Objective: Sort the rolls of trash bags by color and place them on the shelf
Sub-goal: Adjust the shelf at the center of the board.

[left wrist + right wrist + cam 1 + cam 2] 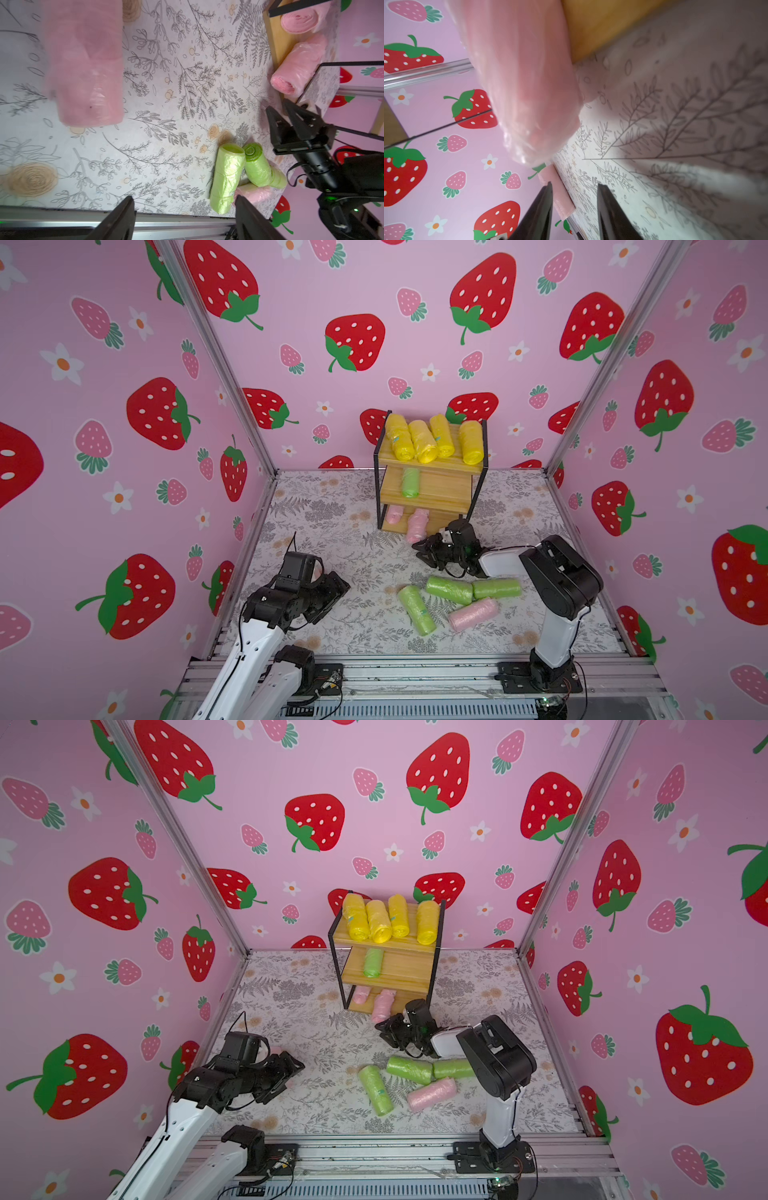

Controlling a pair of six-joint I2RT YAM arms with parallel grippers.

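Observation:
The shelf stands at the back. Several yellow rolls lie on its top board and one green roll on the middle board. The bottom board holds two pink rolls; one of them sticks out over the front. My right gripper sits low just in front of that roll, open with a narrow gap and nothing in it. My left gripper is wide open and empty, with another pink roll on the mat beside it.
Three green rolls and a pink roll lie together on the floral mat below the right arm. Strawberry-print walls close in three sides. A metal rail runs along the front edge.

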